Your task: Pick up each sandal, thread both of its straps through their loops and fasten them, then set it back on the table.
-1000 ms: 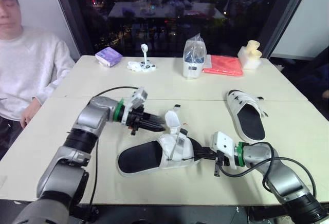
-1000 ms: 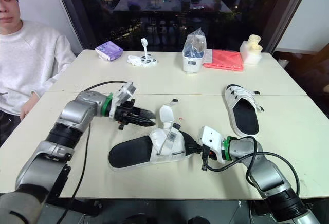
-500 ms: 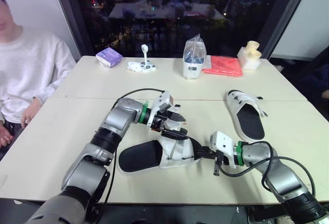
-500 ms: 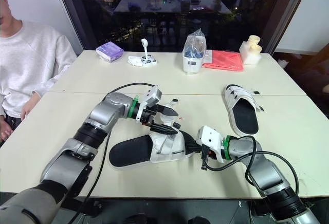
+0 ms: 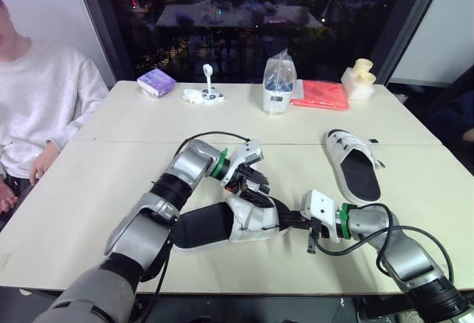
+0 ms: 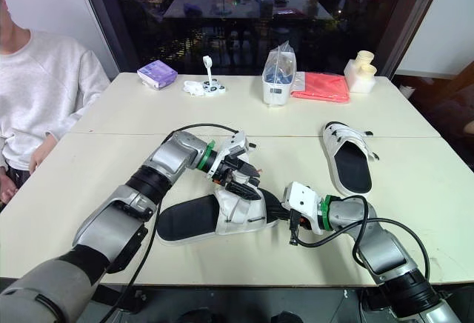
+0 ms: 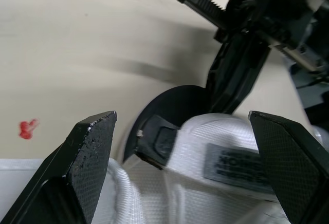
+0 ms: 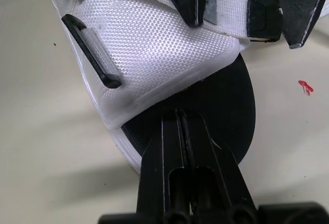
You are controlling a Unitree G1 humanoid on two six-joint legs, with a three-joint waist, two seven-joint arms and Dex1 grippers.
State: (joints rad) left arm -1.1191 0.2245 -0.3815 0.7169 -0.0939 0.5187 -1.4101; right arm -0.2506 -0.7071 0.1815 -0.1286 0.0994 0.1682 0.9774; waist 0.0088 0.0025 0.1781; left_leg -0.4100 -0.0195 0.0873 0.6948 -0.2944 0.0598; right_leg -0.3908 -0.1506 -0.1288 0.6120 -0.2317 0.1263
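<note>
At lower centre, the left gripper [image 5: 250, 182] is spreading its fingers [image 7: 90, 157] wide over the straps of the white fabric sandal with black footbed [image 5: 222, 223] lying on the cream bench [image 5: 81, 182]. Right of it, the right gripper [image 5: 293, 221] is pressing closed fingers against its toe.

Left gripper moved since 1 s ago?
Yes. The left gripper went to the robot's right, toward the far sandal, and is now over the straps of the near sandal.

sandals 2: near sandal [image 5: 248, 215], far sandal [image 5: 357, 166] | end effectors 2: left end effector [image 5: 255, 181], right end effector [image 5: 291, 219] | purple packet [image 5: 156, 82] 1 | clear bag [image 5: 281, 80] 1 | red cloth [image 5: 322, 94] 1 | person [image 5: 37, 108] 1
</note>
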